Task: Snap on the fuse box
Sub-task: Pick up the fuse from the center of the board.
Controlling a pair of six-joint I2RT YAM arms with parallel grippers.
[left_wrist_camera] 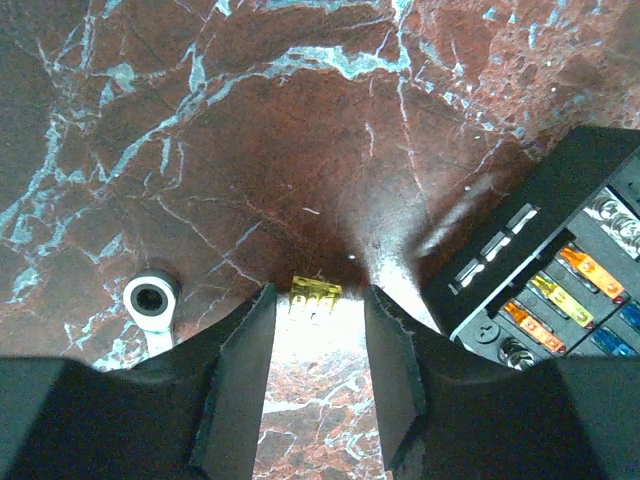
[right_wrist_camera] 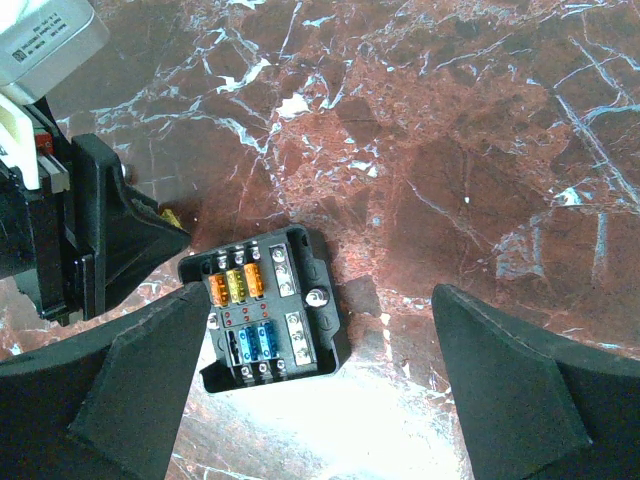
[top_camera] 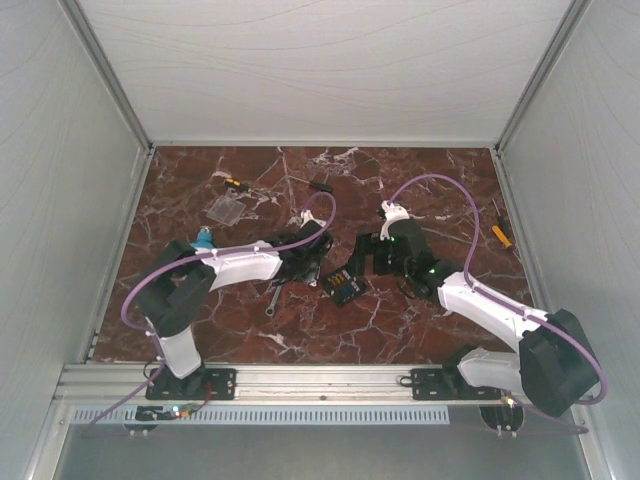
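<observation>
The fuse box (top_camera: 343, 287) is a small black open box lying on the marble table between the two arms, with orange, yellow and blue fuses (right_wrist_camera: 240, 285) showing inside. My left gripper (left_wrist_camera: 317, 300) is low over the table just left of the fuse box (left_wrist_camera: 560, 280), jaws partly apart. A loose yellow fuse (left_wrist_camera: 315, 296) lies on the marble at its fingertips, with a gap on each side. My right gripper (right_wrist_camera: 320, 300) hangs wide open above the fuse box (right_wrist_camera: 265, 305), which sits by its left finger (right_wrist_camera: 150, 390). Nothing is held.
A flat clear cover (top_camera: 228, 207) lies at the back left beside a small screwdriver (top_camera: 232, 183). A wrench (top_camera: 275, 297) lies next to the left gripper, its ring end (left_wrist_camera: 152, 300) close to the left finger. Another screwdriver (top_camera: 500, 235) lies by the right wall.
</observation>
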